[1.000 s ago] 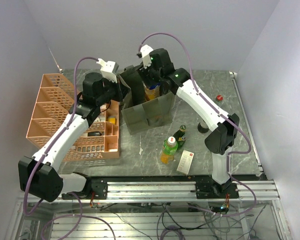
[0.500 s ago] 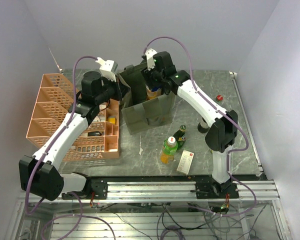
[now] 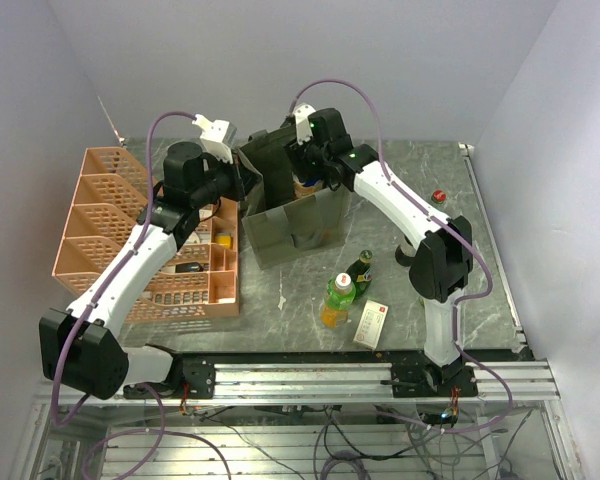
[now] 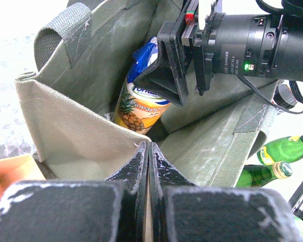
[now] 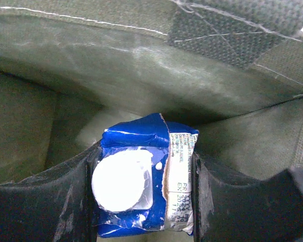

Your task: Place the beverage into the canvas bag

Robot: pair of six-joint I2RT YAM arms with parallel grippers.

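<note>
My right claw (image 5: 143, 199) grips the blue-topped pineapple juice carton (image 4: 140, 103) by its top, a finger pressed against each side. The carton sits tilted, down inside the boxy olive-green canvas bag (image 4: 76, 128). My left claw (image 4: 149, 164) is clenched on the bag's near rim, pinching the fabric.

Count:
- 1 boxy olive-green canvas bag (image 3: 295, 228)
- 1 blue-topped pineapple juice carton (image 4: 141, 98), inside the bag
- 1 salmon-pink plastic lattice crate (image 3: 100, 200)
- 2 green glass bottles (image 4: 285, 148), second bottle (image 4: 262, 175)
- 1 green-capped plastic bottle of orange drink (image 3: 338, 298)
- 1 small white box with red print (image 3: 370, 322)
- 1 small red round object (image 3: 439, 195)
- 2 white-and-black robot arms: left arm (image 3: 130, 265), right arm (image 3: 400, 205)
</note>
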